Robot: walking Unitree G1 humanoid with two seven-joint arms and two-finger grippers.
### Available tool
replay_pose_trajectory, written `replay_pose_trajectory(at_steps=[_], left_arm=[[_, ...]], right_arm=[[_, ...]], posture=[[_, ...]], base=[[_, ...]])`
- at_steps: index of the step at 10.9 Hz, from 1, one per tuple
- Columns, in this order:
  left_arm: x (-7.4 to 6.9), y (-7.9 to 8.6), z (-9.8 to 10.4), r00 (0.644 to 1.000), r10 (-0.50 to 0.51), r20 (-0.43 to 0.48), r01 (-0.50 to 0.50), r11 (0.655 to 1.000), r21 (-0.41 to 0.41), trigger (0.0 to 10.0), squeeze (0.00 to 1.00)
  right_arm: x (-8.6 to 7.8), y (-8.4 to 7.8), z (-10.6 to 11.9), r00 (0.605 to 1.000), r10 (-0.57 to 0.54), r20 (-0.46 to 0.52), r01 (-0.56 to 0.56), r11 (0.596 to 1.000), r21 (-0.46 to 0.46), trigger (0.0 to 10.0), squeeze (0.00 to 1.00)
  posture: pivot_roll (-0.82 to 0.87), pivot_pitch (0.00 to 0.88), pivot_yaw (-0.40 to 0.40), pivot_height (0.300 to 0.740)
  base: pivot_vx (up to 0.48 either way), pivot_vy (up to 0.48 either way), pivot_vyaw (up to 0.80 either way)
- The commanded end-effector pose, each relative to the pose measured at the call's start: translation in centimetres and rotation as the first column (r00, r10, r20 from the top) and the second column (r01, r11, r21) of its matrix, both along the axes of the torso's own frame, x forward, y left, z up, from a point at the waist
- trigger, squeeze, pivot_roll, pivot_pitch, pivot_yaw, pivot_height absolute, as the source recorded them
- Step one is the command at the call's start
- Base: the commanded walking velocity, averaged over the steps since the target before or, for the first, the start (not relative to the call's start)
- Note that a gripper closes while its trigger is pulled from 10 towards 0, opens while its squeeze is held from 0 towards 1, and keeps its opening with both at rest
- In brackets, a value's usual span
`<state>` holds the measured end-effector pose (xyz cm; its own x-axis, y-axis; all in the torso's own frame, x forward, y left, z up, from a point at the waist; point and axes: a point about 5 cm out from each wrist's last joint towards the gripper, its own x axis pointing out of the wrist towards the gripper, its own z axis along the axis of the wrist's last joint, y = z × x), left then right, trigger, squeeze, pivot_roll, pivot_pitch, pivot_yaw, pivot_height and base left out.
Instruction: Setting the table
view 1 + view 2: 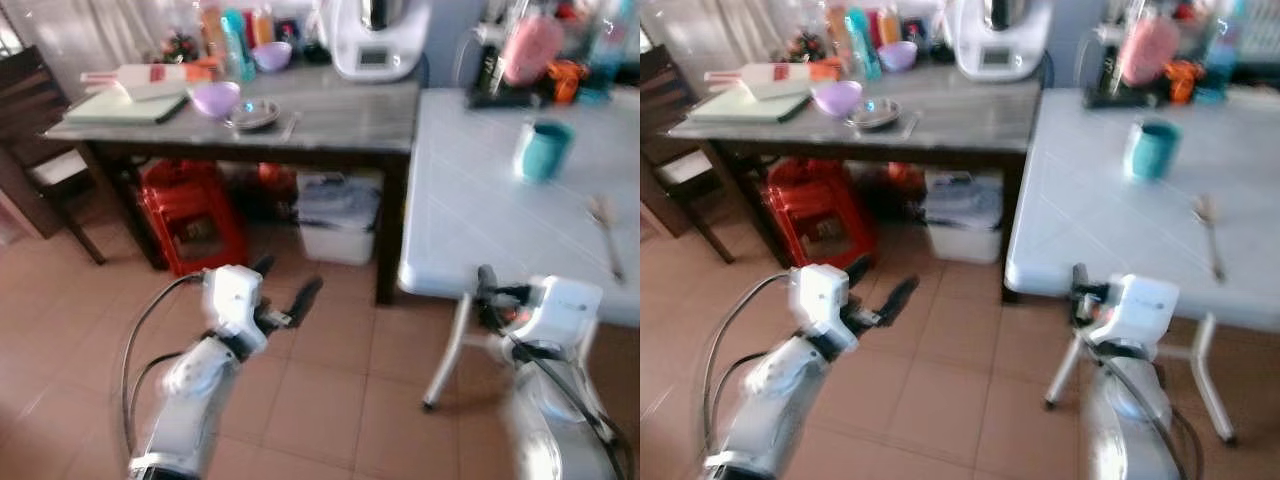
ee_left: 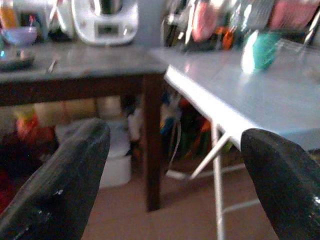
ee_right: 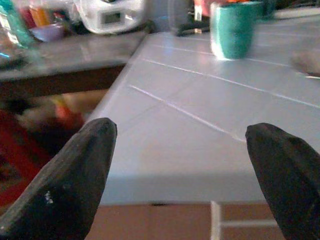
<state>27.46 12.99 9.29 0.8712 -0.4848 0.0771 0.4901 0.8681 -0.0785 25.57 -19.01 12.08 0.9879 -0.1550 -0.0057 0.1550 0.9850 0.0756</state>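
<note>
Tiles of reddish brown cover the floor [image 1: 330, 400] under both arms. Set against each other at a corner are 2 tables: a dark wooden table [image 1: 340, 120] with a grey top on the robot's left, and a white folding table [image 1: 480, 220] on its right.

On the white table, a teal cup [image 1: 545, 150] stands upright toward the far edge, and a spoon [image 1: 606, 232] lies well apart from it near the right edge, blurred. More clutter, including something pink, crowds the far edge; what it is cannot be told.

On the wooden table, a purple bowl [image 1: 214, 98] sits near the front edge, just beside a small metal dish [image 1: 252, 115]. A second purple bowl [image 1: 271, 55] and a white kitchen appliance [image 1: 375, 40] stand along the far edge, with bottles beside them. A flat green board [image 1: 125, 106] lies at the left end. Below the table are a red stool [image 1: 190, 215] and a white bin [image 1: 338, 215].

Left gripper [image 1: 283, 290] hangs above the floor in front of the wooden table, its 2 fingers [image 2: 55, 190] spread wide with nothing between them. Right gripper [image 3: 180, 165] is held just before the near edge of the white table, pointing across the top toward the cup, its fingers [image 3: 70, 180] likewise parted and empty.
</note>
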Motion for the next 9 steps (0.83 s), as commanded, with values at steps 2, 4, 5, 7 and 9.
replay_pose_trajectory(at_steps=[2,4,5,7,9], left_arm=[[0.19,-0.63,0.6,1.0,-0.022,0.018,0.023,1.0,-0.011,10.0,0.0],[0.28,-0.39,0.43,1.0,0.023,0.004,-0.023,1.0,0.01,10.0,0.0],[0.31,-0.42,0.84,1.0,0.016,0.021,-0.017,1.0,0.011,10.0,0.0],[-0.01,-0.36,1.01,0.999,0.025,0.027,-0.026,1.0,0.012,10.0,0.0],[-0.34,-0.66,0.7,1.0,0.021,0.015,-0.021,1.0,0.018,10.0,0.0]], right_arm=[[-0.21,-0.76,0.19,1.0,-0.02,0.002,0.02,1.0,-0.013,10.0,0.0],[-0.18,-0.74,0.33,1.0,-0.019,0.007,0.019,1.0,-0.014,10.0,0.0],[-0.32,-0.8,0.65,1.0,-0.022,0.022,0.023,0.999,-0.023,10.0,0.0],[-0.78,-0.96,0.77,0.999,-0.029,0.028,0.03,0.999,-0.031,10.0,0.0],[-0.94,-0.89,0.54,0.999,-0.031,0.02,0.031,0.999,-0.032,10.0,0.0]], posture=[[-0.01,0.0,0.086,0.74],[-0.01,0.0,0.084,0.74],[-0.01,0.0,0.081,0.74],[-0.01,0.0,0.08,0.74],[-0.01,0.0,0.083,0.74]], base=[[0.353,0.0,0.0],[0.0,0.0,0.0],[0.0,0.0,0.0],[0.0,-0.24,0.0],[0.0,-0.48,0.0]])
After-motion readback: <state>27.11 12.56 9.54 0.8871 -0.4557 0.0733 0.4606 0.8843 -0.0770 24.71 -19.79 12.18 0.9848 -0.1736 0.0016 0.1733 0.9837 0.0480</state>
